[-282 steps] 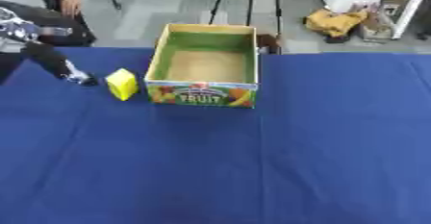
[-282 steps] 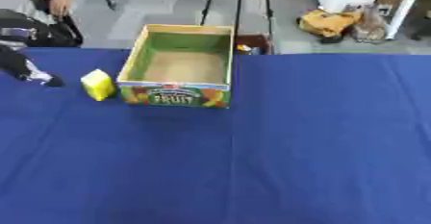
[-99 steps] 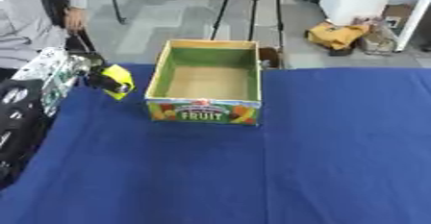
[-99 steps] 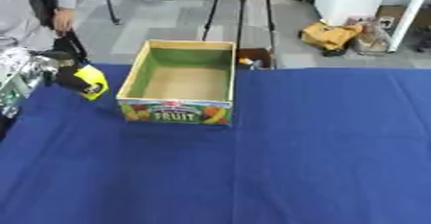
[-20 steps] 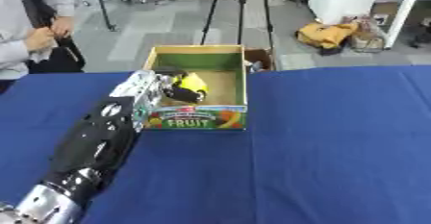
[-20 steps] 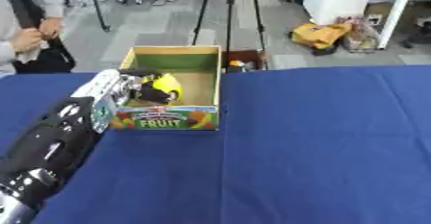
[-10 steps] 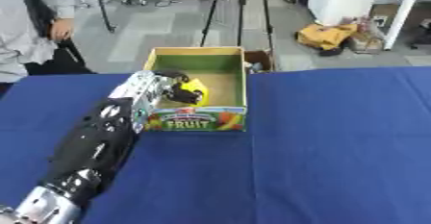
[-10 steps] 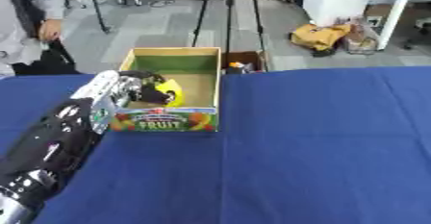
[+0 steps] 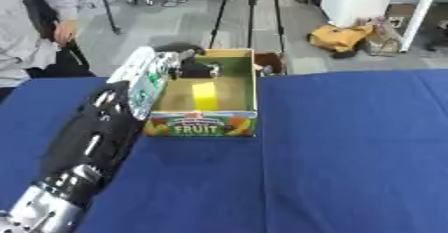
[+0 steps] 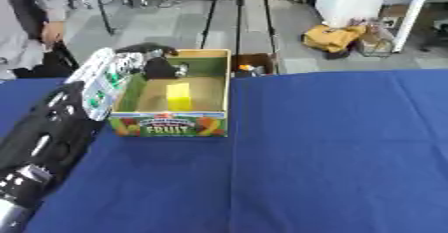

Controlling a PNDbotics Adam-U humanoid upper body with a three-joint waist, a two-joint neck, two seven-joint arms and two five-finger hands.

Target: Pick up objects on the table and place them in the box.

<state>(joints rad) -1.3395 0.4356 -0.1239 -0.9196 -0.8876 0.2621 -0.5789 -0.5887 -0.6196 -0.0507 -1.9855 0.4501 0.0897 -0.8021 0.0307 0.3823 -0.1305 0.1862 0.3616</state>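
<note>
Left arm, black and silver, reaches in from the lower left over the blue cloth-covered tabletop, left hand above the far left part of the open cardboard fruit box with green inner walls. The fingers look relaxed and holding nothing, though they are dark and blurred so that is a judgement. Just right of and nearer than the fingers, the small yellow block lies flat on the box floor, apart from the hand and roughly mid-box. Right hand not visible in either view.

Step in hand looks like the release and pull-out. To do it well: lift the fingers straight up clear of the left wall before swinging back left, since the forearm lies close along that wall and a sideways drag could shove or tip the light box. Keep fingers uncurled so nothing catches the rim. No other loose objects show on the tabletop right of the box.
</note>
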